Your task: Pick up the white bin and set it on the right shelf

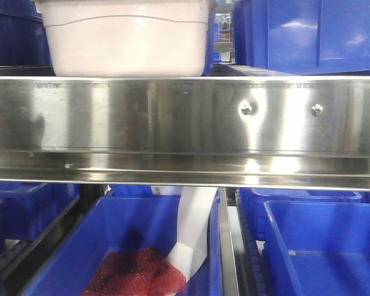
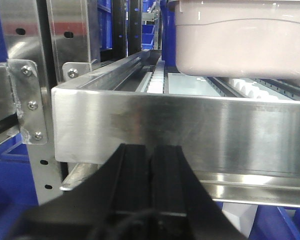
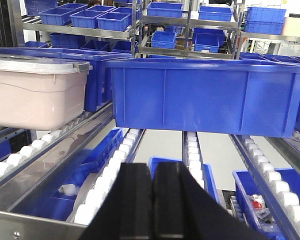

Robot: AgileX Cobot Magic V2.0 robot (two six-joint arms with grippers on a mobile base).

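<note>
The pinkish-white bin [image 1: 126, 37] sits on the roller lane of the stainless-steel shelf, just behind its broad front rail [image 1: 185, 117]. It also shows at the upper right of the left wrist view [image 2: 242, 42] and at the left of the right wrist view [image 3: 35, 92], where its white lid edge is visible. My left gripper [image 2: 152, 150] is shut and empty, below and in front of the rail [image 2: 190, 135]. My right gripper [image 3: 152, 170] is shut and empty, above the rail, to the right of the bin.
A large blue bin [image 3: 205, 97] stands on the rollers right of the white bin, also at the front view's upper right [image 1: 308, 34]. Blue bins on the lower level hold a red mesh bag [image 1: 135, 271] and white paper [image 1: 194, 231]. A perforated upright [image 2: 37, 100] stands left.
</note>
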